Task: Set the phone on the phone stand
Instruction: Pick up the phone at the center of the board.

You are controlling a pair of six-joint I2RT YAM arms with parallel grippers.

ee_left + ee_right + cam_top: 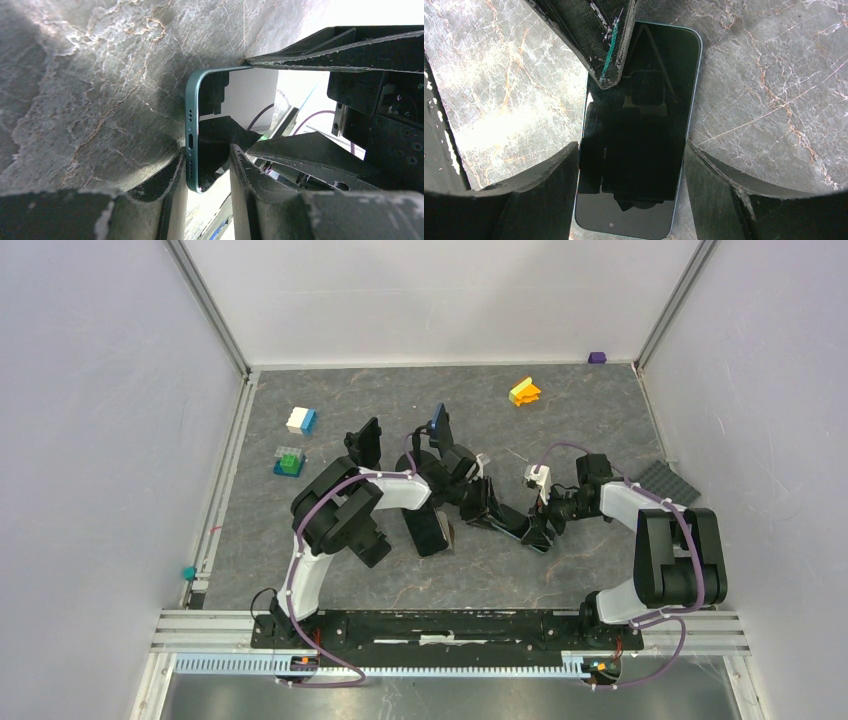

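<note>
Left fingers stand open around the phone front-to-back at its port end; right gripper clamps its two long edges. Phone sits between both pairs, table just behind it; can't tell if it's lifted. You're holding stiff, light, slick glass, likely fragile: grip the metal edges, squeeze gently, avoid twisting.

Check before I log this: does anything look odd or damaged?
The dark-screened, teal-edged smartphone is gripped once: the left gripper stands open around its faces while the right gripper clamps its sides. A teal scuff marks one left finger.
</note>
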